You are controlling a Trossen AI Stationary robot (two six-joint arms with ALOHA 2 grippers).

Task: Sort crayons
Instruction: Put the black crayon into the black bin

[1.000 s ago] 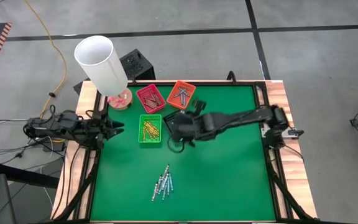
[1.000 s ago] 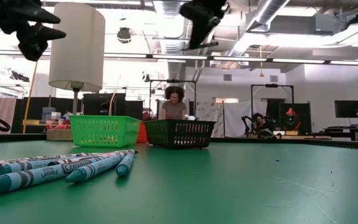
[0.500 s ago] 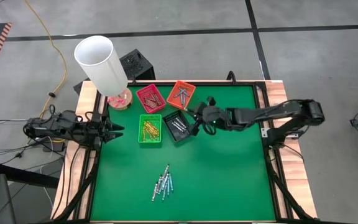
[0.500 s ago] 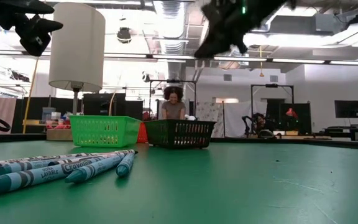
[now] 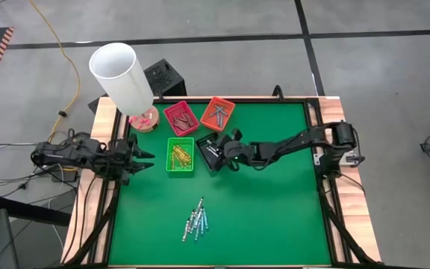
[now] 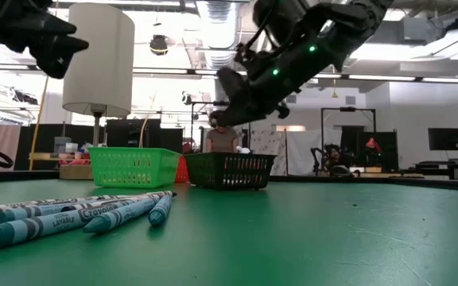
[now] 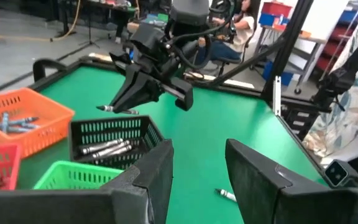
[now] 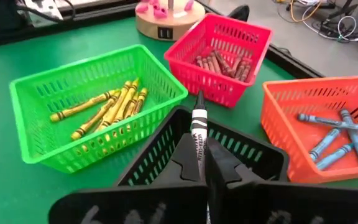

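Your left tool hovers at the surface's left edge, fingers spread, empty. Loose crayons lie near the front edge. Green tray holds yellow ones. Your right tool pinches a black crayon above the black tray.

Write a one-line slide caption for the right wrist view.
Right gripper holds a black crayon above the black tray.
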